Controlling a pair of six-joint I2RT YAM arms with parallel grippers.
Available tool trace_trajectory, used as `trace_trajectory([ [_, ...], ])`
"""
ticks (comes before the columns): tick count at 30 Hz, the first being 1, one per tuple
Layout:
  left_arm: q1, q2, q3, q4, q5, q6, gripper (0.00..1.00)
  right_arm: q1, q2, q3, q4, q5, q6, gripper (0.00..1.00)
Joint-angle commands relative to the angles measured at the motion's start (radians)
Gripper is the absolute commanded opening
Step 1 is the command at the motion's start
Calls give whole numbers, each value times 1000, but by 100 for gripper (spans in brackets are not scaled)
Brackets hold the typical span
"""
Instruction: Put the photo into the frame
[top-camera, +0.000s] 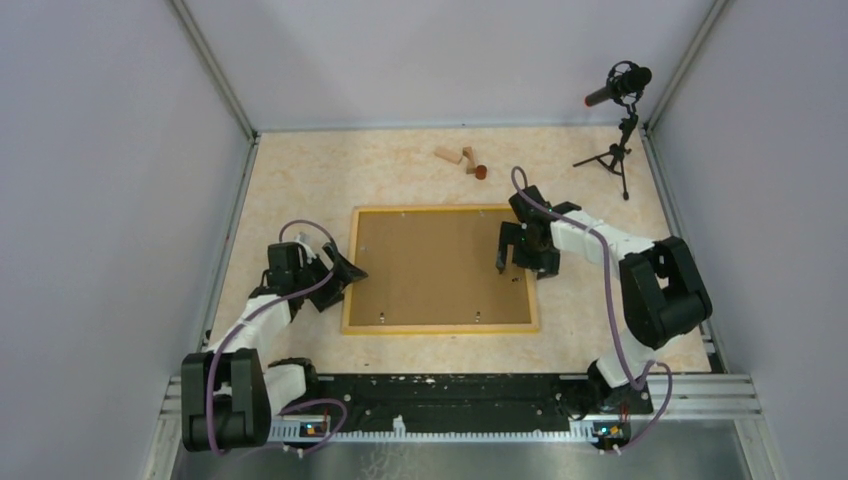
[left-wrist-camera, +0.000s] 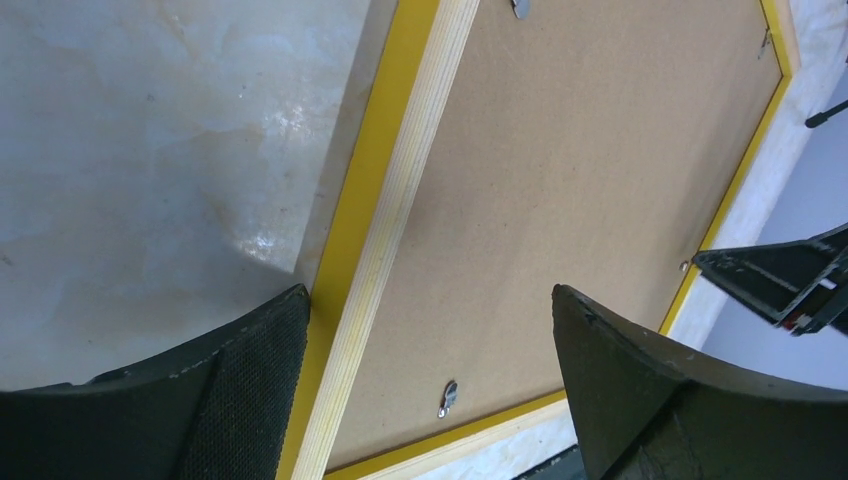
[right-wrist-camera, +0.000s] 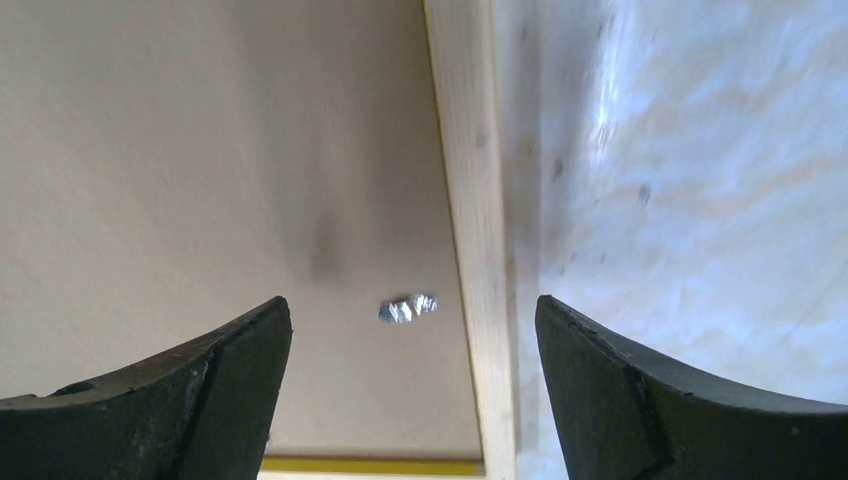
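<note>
We cannot see the photo in any view; the frame (top-camera: 440, 326) lies back-up in the middle of the worktop (top-camera: 400, 175) with the brown backing board (top-camera: 430, 265) seated in it, so whether the print sits beneath is beyond what we can tell. The left gripper (top-camera: 345, 272) has its jaws apart, straddling the frame's left rail, one finger over bare worktop and one over the board. The right gripper (top-camera: 522, 262) is likewise spread wide across the right rail, with a small metal tab (right-wrist-camera: 408, 308) just inside that rail between its fingers. Our worry is that tab: it is tiny and flat, and a finger could skid off it, gouge the board, or shove the whole frame across the smooth surface. A pinch on a rail might also tip the frame up. Bare worktop runs beside both long rails; the wooden blocks (top-camera: 458, 157) and microphone stand (top-camera: 618, 160) crowd the far side, and the wall lies close to the left arm.
</note>
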Motion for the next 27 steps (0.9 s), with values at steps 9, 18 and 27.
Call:
trace_trajectory([
  [9, -6, 12, -5, 9, 40, -5, 94, 65, -81, -92, -20, 112, 204, 71],
  [18, -6, 0, -10, 8, 31, 6, 94, 65, -43, -74, 1, 154, 204, 61],
  [27, -6, -1, -15, 6, 34, 16, 94, 65, -27, -96, 25, 141, 167, 35],
])
